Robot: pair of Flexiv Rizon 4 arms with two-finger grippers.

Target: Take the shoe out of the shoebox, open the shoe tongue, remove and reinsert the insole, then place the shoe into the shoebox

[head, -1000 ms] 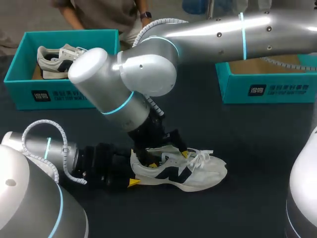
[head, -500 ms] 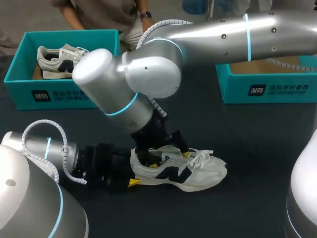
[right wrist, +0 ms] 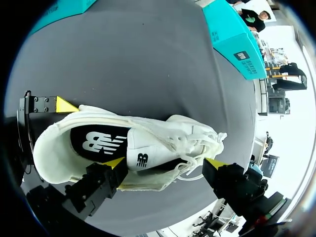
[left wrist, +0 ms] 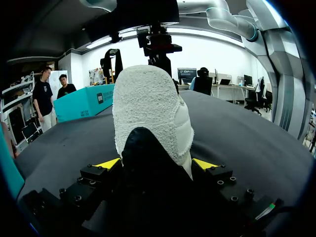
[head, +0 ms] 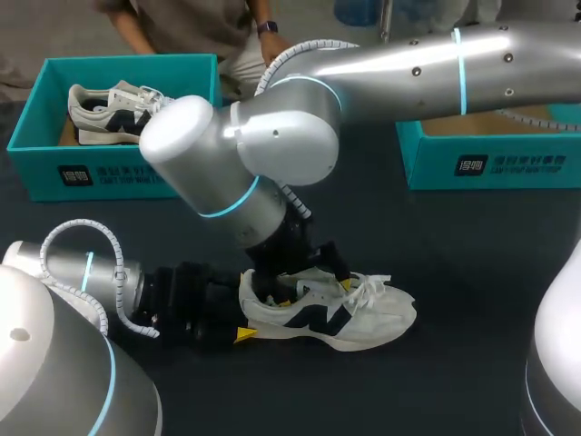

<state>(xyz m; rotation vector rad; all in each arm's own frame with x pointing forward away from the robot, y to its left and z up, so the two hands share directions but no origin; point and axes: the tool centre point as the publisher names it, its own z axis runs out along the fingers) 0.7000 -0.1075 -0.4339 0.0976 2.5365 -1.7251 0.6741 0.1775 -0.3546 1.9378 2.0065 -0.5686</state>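
The white shoe (head: pixel 359 313) sits on its sole on the table (head: pixel 472 263), around the middle, toe pointing right. The left gripper (left wrist: pixel 155 165) is clamped on the heel, 1 yellow tip on each side. The right gripper (right wrist: pixel 165 162) is over the shoe with its 2 fingers spread wide, gripping nothing: 1 tip in the opening by the tongue, the other past the laces. At the back, 2 teal boxes: the far-right shoebox (head: pixel 490 168), and the far-left box (head: pixel 109 173) holding a second shoe (head: pixel 104 109).
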